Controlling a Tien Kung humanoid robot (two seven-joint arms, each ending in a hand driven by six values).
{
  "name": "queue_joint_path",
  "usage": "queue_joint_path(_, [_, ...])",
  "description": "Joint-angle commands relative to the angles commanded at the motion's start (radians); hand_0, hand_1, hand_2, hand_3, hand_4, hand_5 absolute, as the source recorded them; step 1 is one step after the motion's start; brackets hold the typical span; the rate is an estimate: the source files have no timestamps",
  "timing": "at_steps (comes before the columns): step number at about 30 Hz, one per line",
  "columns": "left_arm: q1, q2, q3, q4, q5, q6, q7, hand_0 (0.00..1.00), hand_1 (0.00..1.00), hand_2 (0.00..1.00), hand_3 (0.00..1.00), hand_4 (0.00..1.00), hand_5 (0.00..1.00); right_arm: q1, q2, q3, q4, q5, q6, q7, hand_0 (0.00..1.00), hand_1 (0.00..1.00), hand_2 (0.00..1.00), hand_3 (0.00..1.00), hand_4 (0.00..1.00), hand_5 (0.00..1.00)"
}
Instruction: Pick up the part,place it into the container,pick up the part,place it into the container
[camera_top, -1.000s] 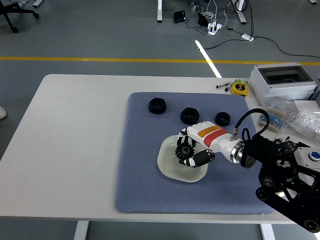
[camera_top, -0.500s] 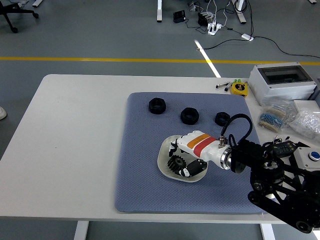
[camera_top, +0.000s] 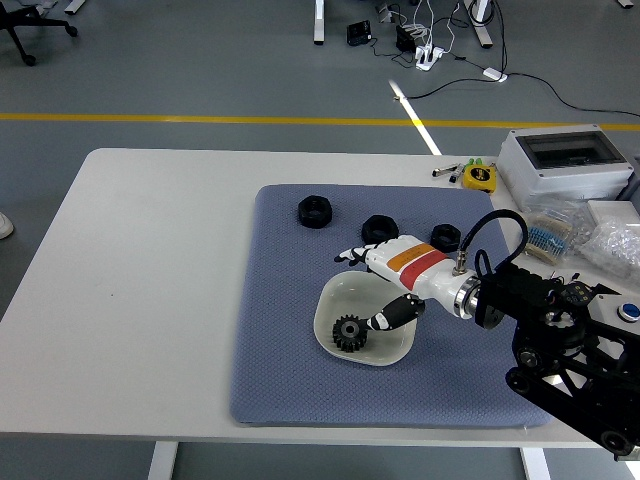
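Note:
A black gear part (camera_top: 349, 333) lies in the white bowl (camera_top: 334, 298) on the blue mat. My right hand (camera_top: 368, 285) hovers over the bowl's far right side, fingers spread and holding nothing; its thumb (camera_top: 393, 314) points down toward the gear. Three more black parts sit on the mat behind the bowl: one at the far left (camera_top: 314, 211), one in the middle (camera_top: 379, 230), one at the right (camera_top: 446, 237), partly behind my wrist. My left hand is out of view.
The blue mat (camera_top: 280, 360) covers the table's right half. A grey electrical box (camera_top: 563, 165), a yellow tape measure (camera_top: 479, 177) and bags of small parts (camera_top: 600, 240) stand at the right edge. The table's left half (camera_top: 150, 260) is bare white.
My right hand held the gear over the bowl, lowered it in, then let go. The hand has since lifted and drawn back to the right with fingers spread; the gear stays in the bowl.

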Motion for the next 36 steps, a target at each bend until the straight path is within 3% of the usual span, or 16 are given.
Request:
queue_joint_path(1, [0.000, 0.000, 0.001, 0.000, -0.001, 0.000, 0.000, 0.659, 0.531, 0.560, 0.564, 0.641, 0.612, 0.003, -0.003, 0.008, -0.007, 0.000, -0.005, -0.001, 0.515, 0.627, 0.750, 0.723, 0.875, 0.259])
queue_joint_path(6, [-0.002, 0.001, -0.002, 0.000, 0.003, -0.001, 0.001, 0.659, 0.531, 0.560, 0.564, 0.641, 0.612, 0.031, -0.018, 0.020, -0.080, 0.019, -0.020, 0.004, 0.515, 0.627, 0.750, 0.723, 0.875, 0.259])
queue_joint_path(7, [-0.002, 0.001, -0.002, 0.000, 0.003, -0.001, 0.001, 0.660, 0.530, 0.559, 0.565, 0.641, 0.611, 0.037, -0.022, 0.019, -0.098, 0.026, -0.020, 0.006, 0.508, 0.616, 0.717, 0.640, 0.841, 0.259])
queue_joint_path(14, [-0.002, 0.000, -0.001, 0.000, 0.001, -0.001, 0.001, 0.660, 0.530, 0.560, 0.564, 0.640, 0.609, 0.077, -0.039, -0.012, -0.229, 0.080, -0.012, 0.021, 0.498, 0.610, 0.702, 0.601, 0.817, 0.251])
queue_joint_path(18, [-0.002, -0.001, -0.003, -0.001, 0.002, -0.001, 0.002, 0.660, 0.530, 0.560, 0.564, 0.640, 0.609, 0.084, -0.045, -0.023, -0.270, 0.097, -0.011, 0.030, 0.498, 0.610, 0.702, 0.601, 0.817, 0.251])
queue_joint_path(19, [-0.003, -0.001, -0.002, -0.001, 0.002, -0.001, 0.001, 0.662, 0.532, 0.561, 0.564, 0.641, 0.612, 0.084, -0.047, -0.022, -0.273, 0.097, -0.009, 0.031, 0.480, 0.587, 0.670, 0.585, 0.793, 0.238])
queue_joint_path(36, [-0.003, -0.006, -0.004, -0.001, 0.000, -0.002, 0.000, 0.661, 0.534, 0.562, 0.565, 0.641, 0.612, 0.048, -0.081, -0.034, -0.266, 0.086, 0.018, 0.037, 0.490, 0.614, 0.684, 0.619, 0.793, 0.227])
